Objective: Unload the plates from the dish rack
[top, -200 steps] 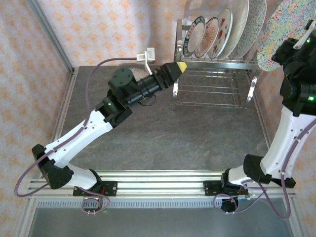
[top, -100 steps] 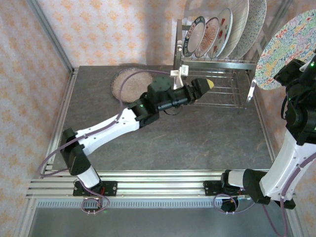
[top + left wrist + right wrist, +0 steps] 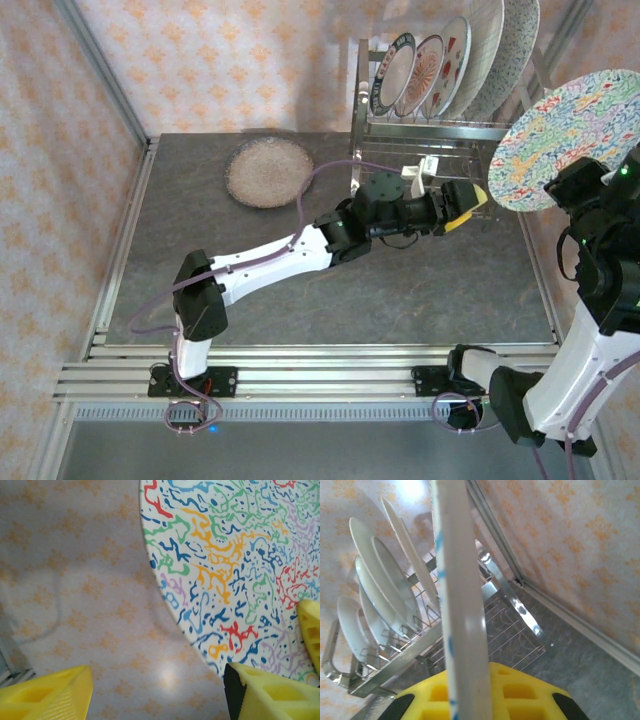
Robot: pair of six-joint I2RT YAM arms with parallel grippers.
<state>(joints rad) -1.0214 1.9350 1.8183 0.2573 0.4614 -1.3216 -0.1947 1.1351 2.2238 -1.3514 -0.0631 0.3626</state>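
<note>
The grey table takes up the middle of the top view. At its upper right stands the chrome dish rack, with a row of plates upright in its top slots. At the right edge of that frame, beside the rack's right end, the squiggle-patterned plate hangs tilted in the air with its painted face up.

A speckled plate lies flat on the table at upper centre, well apart from the rack.

My right gripper pinches the squiggle-patterned plate at its lower right rim. In my right wrist view that rim runs edge-on from the top of the frame down between my yellow pads, with the rack and its plates at left.

My left gripper reaches across the table's middle to just left of the plate's lower rim. In my left wrist view its fingers are spread wide at the bottom corners with nothing between them. The plate fills the upper right, beyond my right-hand finger. Whether that finger touches it I cannot tell.
</note>
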